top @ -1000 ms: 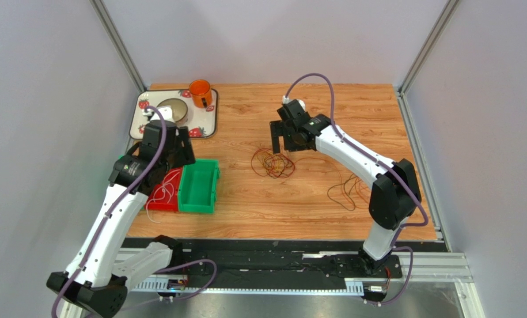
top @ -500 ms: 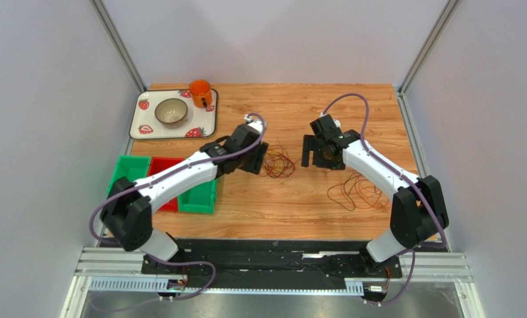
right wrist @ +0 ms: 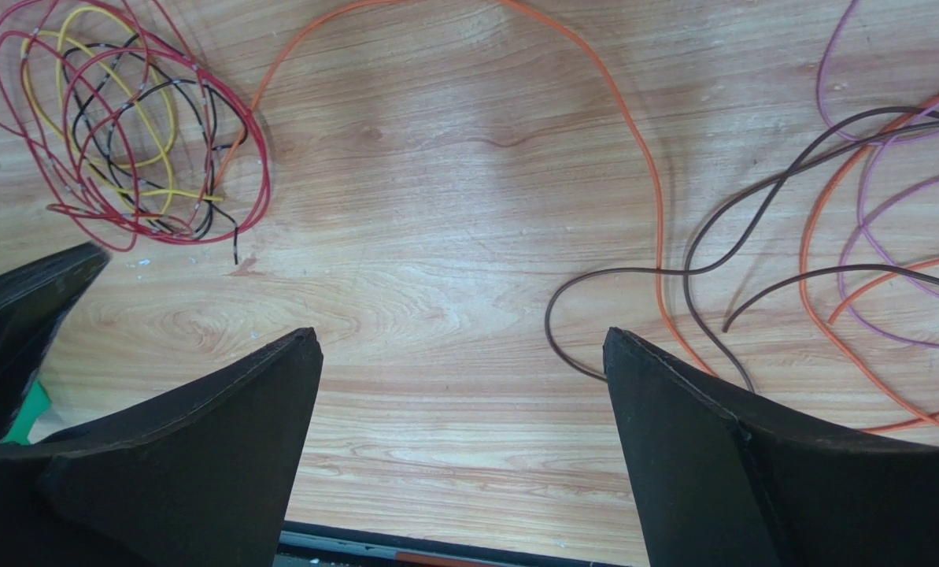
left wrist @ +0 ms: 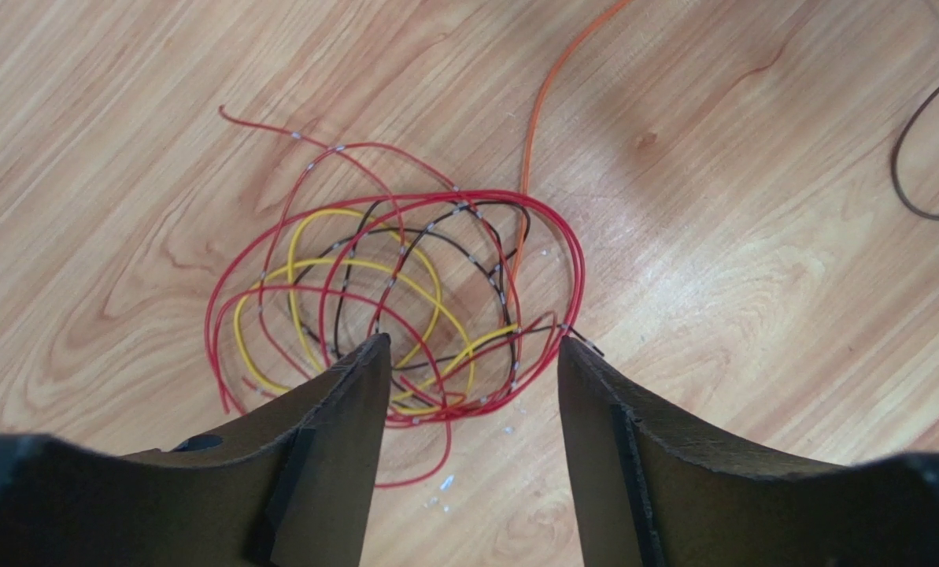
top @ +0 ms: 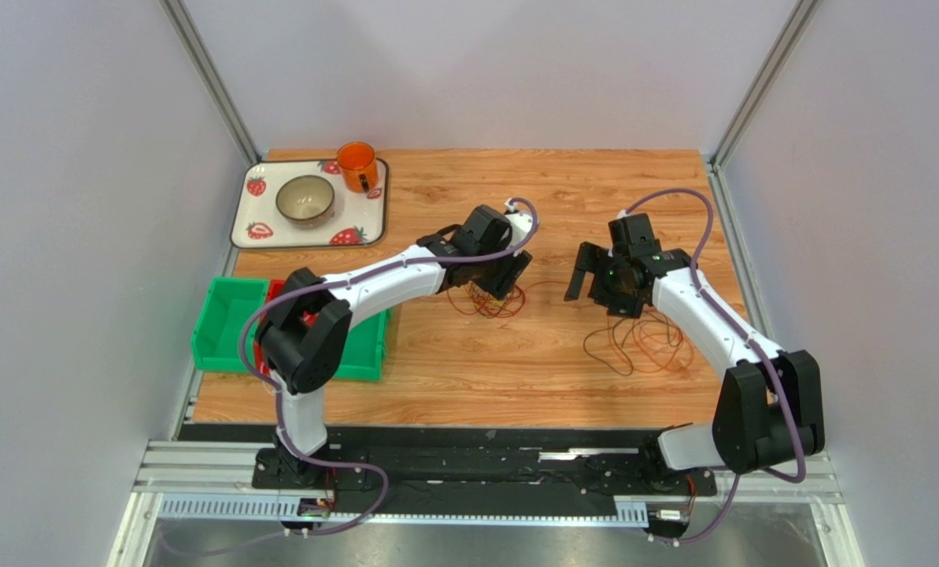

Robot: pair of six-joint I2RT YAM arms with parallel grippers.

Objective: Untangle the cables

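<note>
One tangle of thin red, yellow and black cables (top: 488,298) lies coiled at the table's middle. It fills the left wrist view (left wrist: 397,301) and shows top left in the right wrist view (right wrist: 131,130). A long orange cable (right wrist: 628,130) runs from it to a looser pile of brown, orange and purple cables (top: 639,343) on the right (right wrist: 840,248). My left gripper (top: 498,281) hovers open over the near edge of the coil (left wrist: 472,349), holding nothing. My right gripper (top: 592,287) is open and empty (right wrist: 462,337) above bare wood between the two piles.
A strawberry-print tray (top: 249,225) with a bowl (top: 305,199) and an orange mug (top: 357,165) sits at the back left. Green (top: 220,337) and red (top: 275,292) bins stand at the left under the left arm. The table's near edge (right wrist: 462,546) shows below the right fingers.
The left arm has swung from the bins at the left to the middle coil. The right gripper has moved right and nearer, away from the coil toward the right pile.
</note>
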